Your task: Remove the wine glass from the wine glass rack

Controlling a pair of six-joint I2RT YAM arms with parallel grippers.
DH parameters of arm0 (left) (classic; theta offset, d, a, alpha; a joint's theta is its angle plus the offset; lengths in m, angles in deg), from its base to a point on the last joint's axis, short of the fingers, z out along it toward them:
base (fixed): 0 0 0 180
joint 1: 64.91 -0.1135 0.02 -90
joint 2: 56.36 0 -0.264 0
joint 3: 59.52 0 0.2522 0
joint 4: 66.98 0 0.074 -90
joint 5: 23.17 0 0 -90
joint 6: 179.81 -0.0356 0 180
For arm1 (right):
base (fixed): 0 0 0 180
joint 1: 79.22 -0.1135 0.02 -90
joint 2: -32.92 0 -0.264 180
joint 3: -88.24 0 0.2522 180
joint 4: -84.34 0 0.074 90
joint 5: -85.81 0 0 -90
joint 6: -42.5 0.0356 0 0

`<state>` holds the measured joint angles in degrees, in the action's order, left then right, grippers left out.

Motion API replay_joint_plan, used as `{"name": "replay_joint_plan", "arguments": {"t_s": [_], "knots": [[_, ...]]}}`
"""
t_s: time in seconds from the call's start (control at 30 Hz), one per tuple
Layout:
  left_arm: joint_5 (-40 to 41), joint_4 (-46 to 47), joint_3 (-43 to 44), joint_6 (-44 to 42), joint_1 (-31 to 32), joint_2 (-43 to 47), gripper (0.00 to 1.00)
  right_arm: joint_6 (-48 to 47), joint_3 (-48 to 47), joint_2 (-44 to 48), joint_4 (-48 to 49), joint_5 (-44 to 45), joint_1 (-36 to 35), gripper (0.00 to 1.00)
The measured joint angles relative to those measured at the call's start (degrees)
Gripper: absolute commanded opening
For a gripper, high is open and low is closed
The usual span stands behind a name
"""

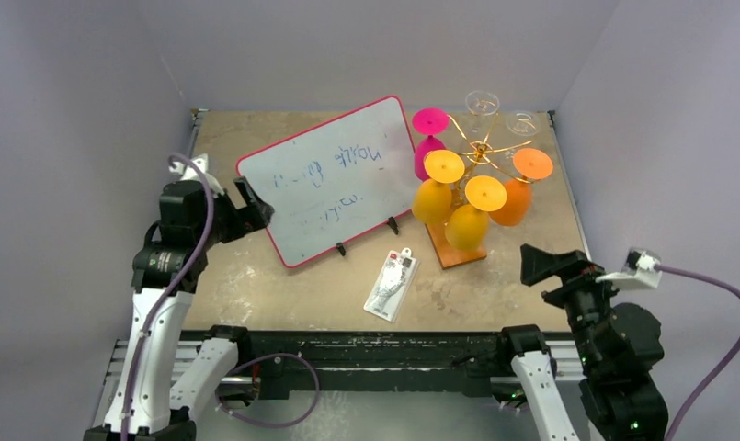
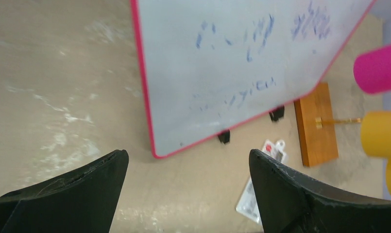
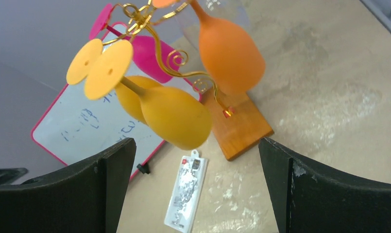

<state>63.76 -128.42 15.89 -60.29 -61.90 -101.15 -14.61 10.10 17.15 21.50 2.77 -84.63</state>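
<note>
Surface: a worn tan table with pale scuffs. Plain grey walls close it in on three sides.

The rack stands on its wooden base. Six glasses hang on it, bowls down:
- pink glass, on the rack's left
- two yellow glasses, near-left
- orange glass, near-right
- two clear glasses, on the far side

Just left of the rack, you have a red-framed whiteboard propped on small black feet, with faint blue writing. The pink glass hangs close to its right edge. A flat white packet lies nearer you than the rack's base.

Your left gripper is well left of the rack, at the whiteboard's left edge, jaws spread wide and holding nothing. Your right gripper is near the rack's near-right side, jaws fully apart and holding nothing. The yellow glasses hang nearest in its wrist view.
</note>
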Motion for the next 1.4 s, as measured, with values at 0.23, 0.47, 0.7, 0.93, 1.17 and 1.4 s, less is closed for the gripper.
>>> {"name": "replay_joint_plan", "arguments": {"t_s": [0.23,0.47,0.7,0.93,1.17,1.4], "knots": [[-10.9,4.5,-9.1,3.2,10.6,-1.9,0.89,9.2,2.3,10.2,-9.7,5.1,-0.3,1.00],[-8.2,12.2,-11.9,7.3,32.4,-13.0,0.86,11.5,3.1,6.9,-15.1,6.0,-0.3,1.00],[-2.5,21.6,-11.6,10.6,44.4,-28.5,0.82,11.7,4.3,3.3,-16.0,6.0,-0.6,1.00],[3.3,30.1,-9.8,15.0,47.4,-37.5,0.77,12.4,5.5,3.3,-16.4,6.1,-0.6,1.00],[10.0,34.9,-5.6,16.4,47.5,-45.7,0.75,12.5,6.9,3.3,-16.4,6.5,-0.7,1.00],[20.1,35.2,-3.7,15.9,47.3,-50.2,0.70,12.5,6.9,3.3,-16.3,7.3,-0.7,1.00]]}}
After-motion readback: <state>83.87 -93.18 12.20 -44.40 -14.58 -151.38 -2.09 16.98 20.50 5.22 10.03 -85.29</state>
